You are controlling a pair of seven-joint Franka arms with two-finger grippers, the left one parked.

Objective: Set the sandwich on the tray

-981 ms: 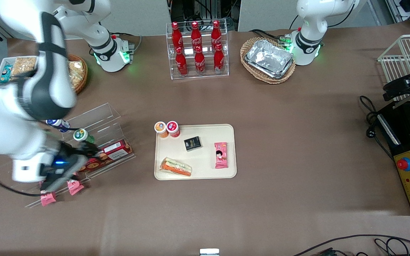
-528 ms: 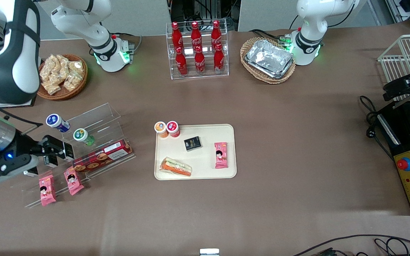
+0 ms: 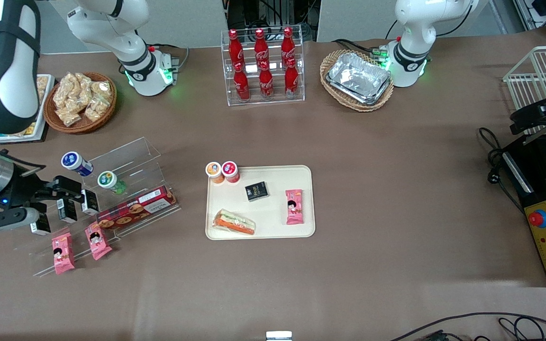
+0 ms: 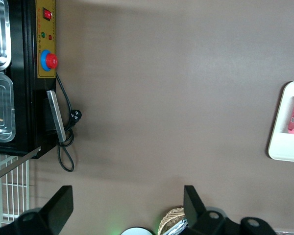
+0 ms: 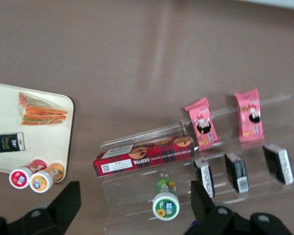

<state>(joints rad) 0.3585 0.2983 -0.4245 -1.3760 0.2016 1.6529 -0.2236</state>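
In the front view the sandwich [image 3: 234, 222] lies flat on the tray [image 3: 273, 215], in the tray corner nearest the camera toward the working arm's end of the surface; the hand [image 3: 59, 189] hovers well apart from the tray, over the clear display rack [image 3: 126, 156], spread open and holding nothing; in the right wrist view the sandwich [image 5: 41, 111] rests inside the tray [image 5: 44, 147], near its rim.

The wrapped wedge sandwich [image 3: 234, 222], pale bread with orange and green layers, lies flat on the cream tray [image 3: 273, 215], at its corner nearest the front camera.
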